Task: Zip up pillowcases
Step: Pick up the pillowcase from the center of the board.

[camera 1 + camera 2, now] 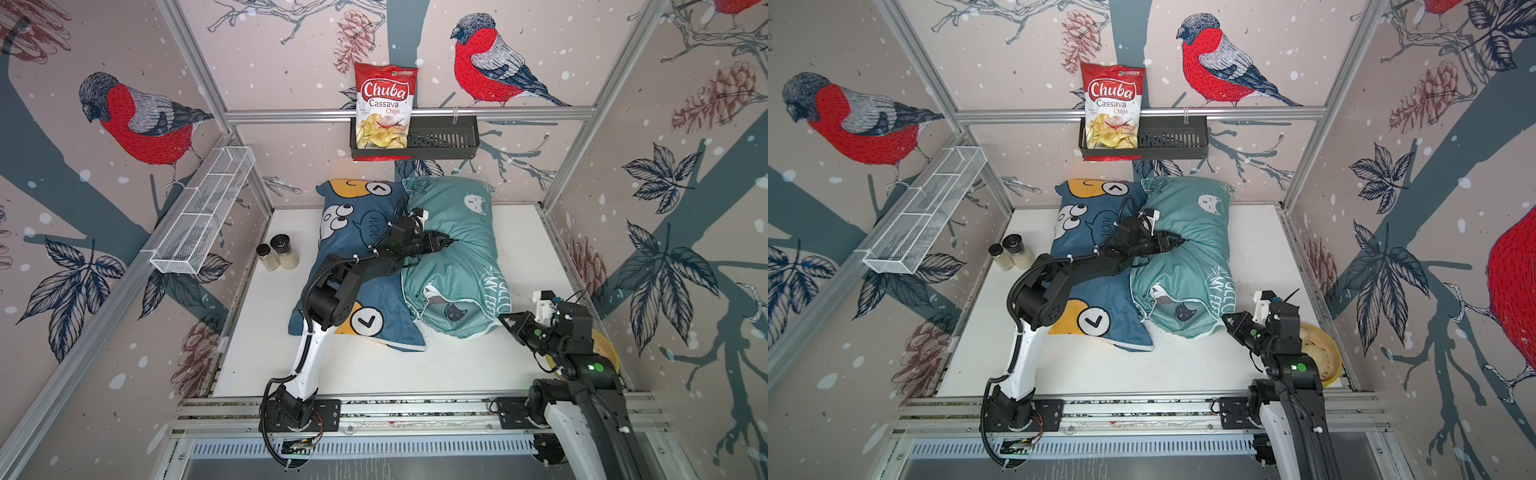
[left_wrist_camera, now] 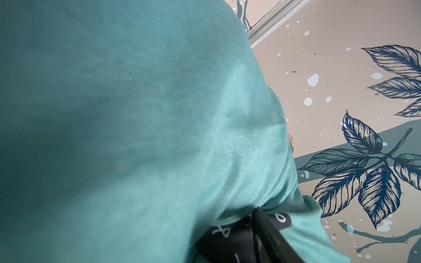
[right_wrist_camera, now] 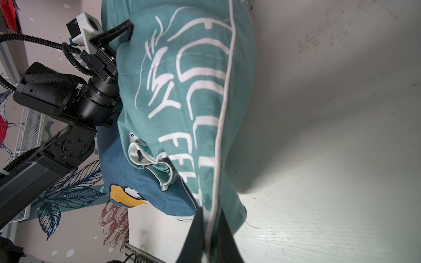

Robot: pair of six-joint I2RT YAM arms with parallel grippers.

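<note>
Two pillowcases lie side by side on the white table: a dark blue one (image 1: pixel 357 232) with cartoon faces and a teal one (image 1: pixel 457 266) with cats and white lettering. My left gripper (image 1: pixel 451 240) reaches over the blue pillow and is opening at a bunched fold at the teal pillow's waist. In the left wrist view teal fabric (image 2: pixel 136 113) covers all but one finger (image 2: pixel 268 234). My right gripper (image 3: pixel 210 218) is shut on the white-piped edge at the teal pillow's near right corner (image 1: pixel 490 328). The teal pillow's white zipper edge (image 3: pixel 148 157) gapes open on its near left side.
Two spice jars (image 1: pixel 276 251) stand left of the blue pillow. A yellow bowl (image 1: pixel 604 345) sits under the right arm. A white wire shelf (image 1: pixel 203 212) hangs on the left wall. A black basket (image 1: pixel 444 141) with a chips bag (image 1: pixel 384 106) hangs on the back rail.
</note>
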